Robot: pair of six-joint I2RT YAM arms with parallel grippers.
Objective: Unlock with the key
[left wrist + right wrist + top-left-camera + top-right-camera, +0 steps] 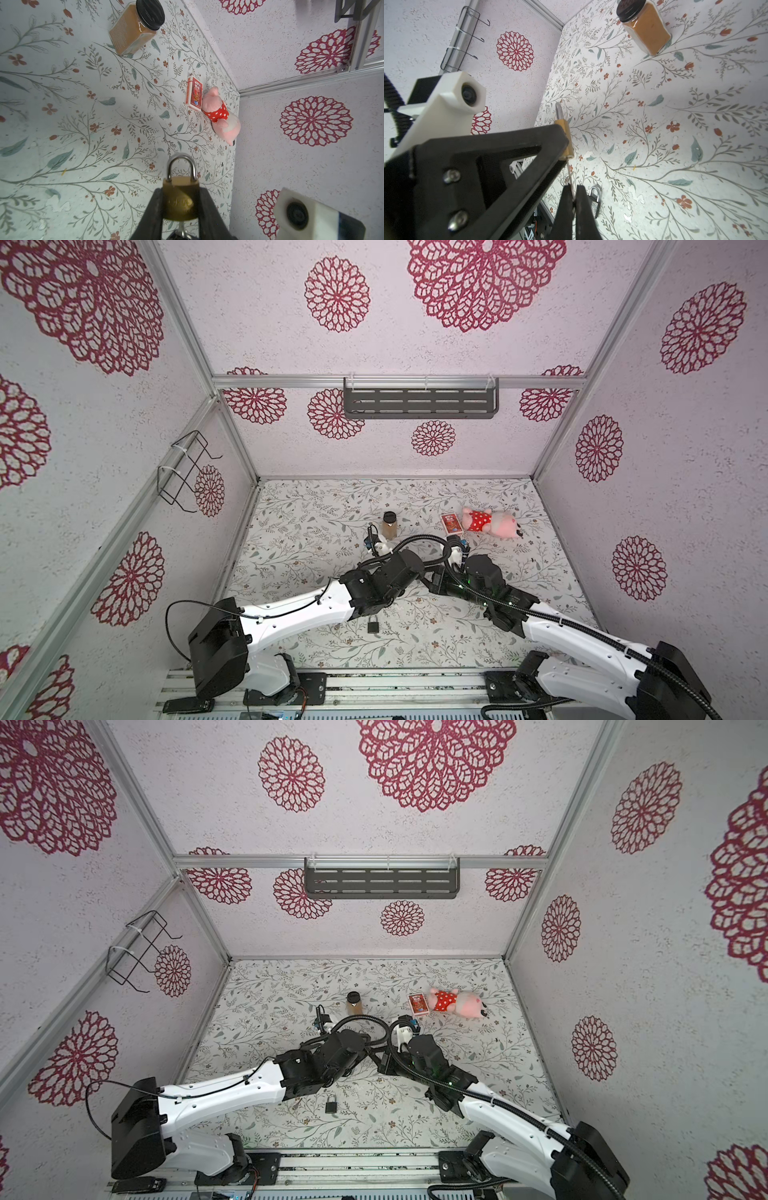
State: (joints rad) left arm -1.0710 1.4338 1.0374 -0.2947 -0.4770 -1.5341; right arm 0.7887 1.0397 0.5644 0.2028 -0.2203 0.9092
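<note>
No legible text in any view.

- Brass padlock [180, 204]: embossed mark on the body face in the left wrist view. The letters are too blurred to read.
- Jar [133, 31]: label with fine print on one side, too small to read.
- Box [194, 95]: red printed face with a line of lettering along one edge, not readable.
- Both top views: print too small to resolve.

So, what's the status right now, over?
Left gripper clamped on brass padlock, shackle shut. Right gripper shut on key, tip at padlock's underside. Spare padlock lies apart on table, not obstructing.
</note>
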